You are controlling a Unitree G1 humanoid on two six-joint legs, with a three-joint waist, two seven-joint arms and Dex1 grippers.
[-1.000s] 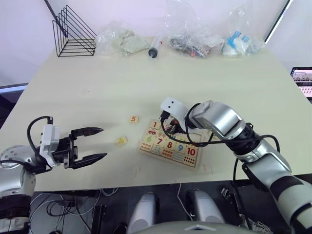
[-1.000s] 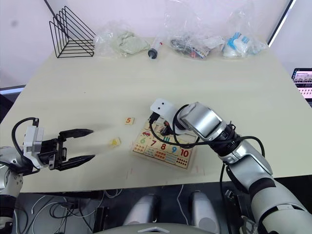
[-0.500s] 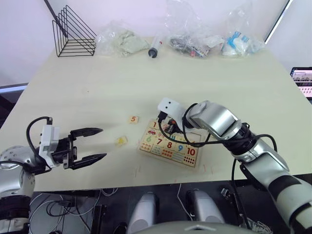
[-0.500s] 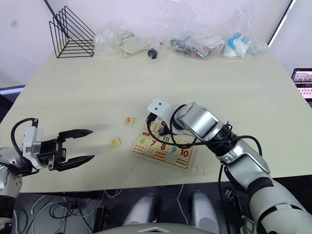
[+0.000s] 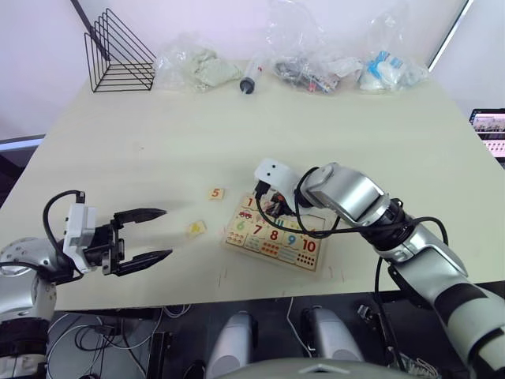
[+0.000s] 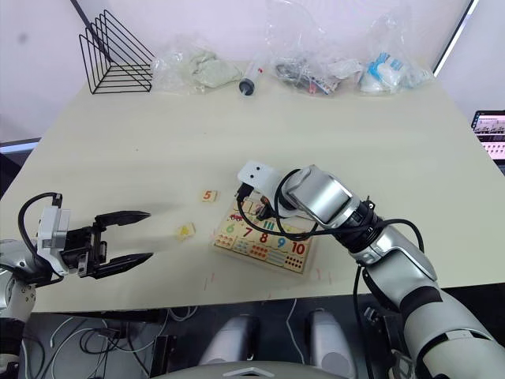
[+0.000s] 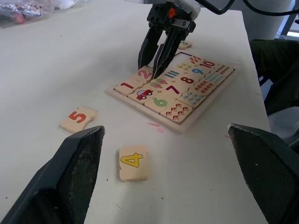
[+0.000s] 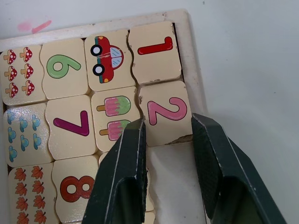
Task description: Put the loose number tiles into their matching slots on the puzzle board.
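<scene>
Light-wood square tile with pink "2" (image 8: 166,112) lies flat in puzzle board's upper row, touching tile w/ red "1" (image 8: 154,49). My right gripper (image 8: 168,122) hangs directly over it, black fingers (image 8: 126,163) narrowly parted, one at each side of tile's end; looks more like gripping than let go.

Change over last sec: right gripper has drifted a little toward board's "1" end. The 4 and 5 tiles haven't moved, nor has my left arm. I judge 2 is seated, so 1 and 2 done.

The flat rectangular light-wood puzzle board (image 8: 93,29) w/ raised rim holds 1 and 2, a car pic, ice-lolly pic, numbers 6 to 10, plus mushroom and leaf counting pics. Next slot (image 8: 170,172) after 2 is bare.

Left of board, apart from it on pale table (image 5: 158,134): tile w/ orange "5" (image 5: 216,193), and nearer me tile w/ yellow "4" (image 5: 196,227). Another small tile (image 7: 185,45) lies just beyond board's far side; digit unreadable.

Further left of board, my left gripper (image 5: 164,232) hovers wide open, empty, pointing toward the 4.
</scene>
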